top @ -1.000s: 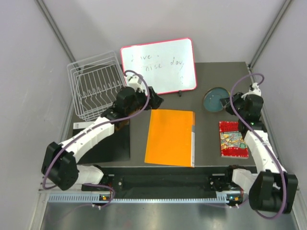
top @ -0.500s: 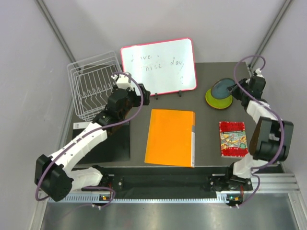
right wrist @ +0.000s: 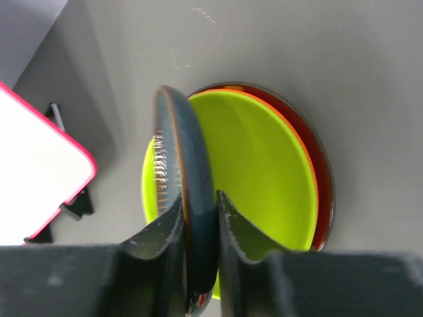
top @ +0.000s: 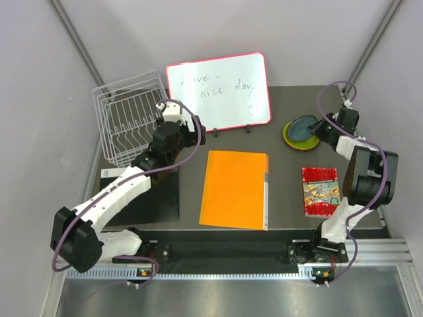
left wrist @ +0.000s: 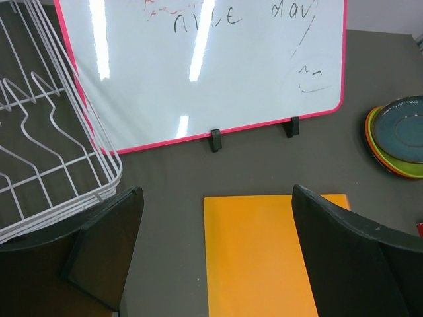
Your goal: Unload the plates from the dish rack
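Trouble would most likely start at the dish rack (top: 129,125), which shows no plate inside. The left end effector (left wrist: 216,191) hangs just beside its near corner, spread wide and holding nothing, and a careless swing could snag the wires.

At the far right, the right end effector (right wrist: 198,205) is pinched on the rim of the teal plate (right wrist: 188,191). It holds that plate tilted over the lime green plate (right wrist: 264,172), which sits on the orange plate (right wrist: 312,175) and the red plate (right wrist: 326,205). Let go at this tilt, the teal plate could slide off or knock the stack askew.

Pale grey walls (top: 39,99) close the sides. The dark table (top: 291,191) also carries a whiteboard (top: 218,89), an orange folder (top: 234,189), a black notebook (top: 149,198) and a red booklet (top: 320,191).
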Motion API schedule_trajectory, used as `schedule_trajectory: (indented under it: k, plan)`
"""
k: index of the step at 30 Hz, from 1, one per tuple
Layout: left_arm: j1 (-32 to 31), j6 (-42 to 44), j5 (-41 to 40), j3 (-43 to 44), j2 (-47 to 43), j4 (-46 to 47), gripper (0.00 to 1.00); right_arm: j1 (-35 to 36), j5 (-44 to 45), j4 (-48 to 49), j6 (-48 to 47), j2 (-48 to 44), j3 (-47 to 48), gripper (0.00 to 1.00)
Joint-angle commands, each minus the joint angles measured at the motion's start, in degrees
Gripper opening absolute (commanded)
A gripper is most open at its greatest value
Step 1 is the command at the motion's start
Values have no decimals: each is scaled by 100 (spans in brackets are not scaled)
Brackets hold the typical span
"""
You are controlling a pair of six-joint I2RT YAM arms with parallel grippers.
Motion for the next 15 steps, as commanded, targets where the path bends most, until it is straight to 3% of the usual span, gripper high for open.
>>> schedule_trajectory:
  k: [1, 4, 5, 8, 11, 13, 15]
  plan:
    - [41, 36, -19, 3, 20, 244, 98, -33, -320, 463, -87, 41, 118, 35]
    - [50, 19, 25, 3, 29, 191, 98, -33, -346, 357, -183, 33, 75, 41]
    - [50, 19, 16, -5, 21, 173, 98, -33, -303, 313, -201, 7, 66, 51]
    - [50, -8, -2, -32, -6, 156, 99, -33, -206, 147, -359, -81, 57, 68]
    - [58, -51, -10, -49, -41, 112, 99, 11, 230, -352, -665, -230, 197, 73]
    - [58, -69, 16, -41, -41, 94, 99, 160, 671, -706, -955, -449, 372, 99]
    - [58, -52, 25, 3, -50, 50, 99, 266, 980, -1021, -1115, -634, 435, 100]
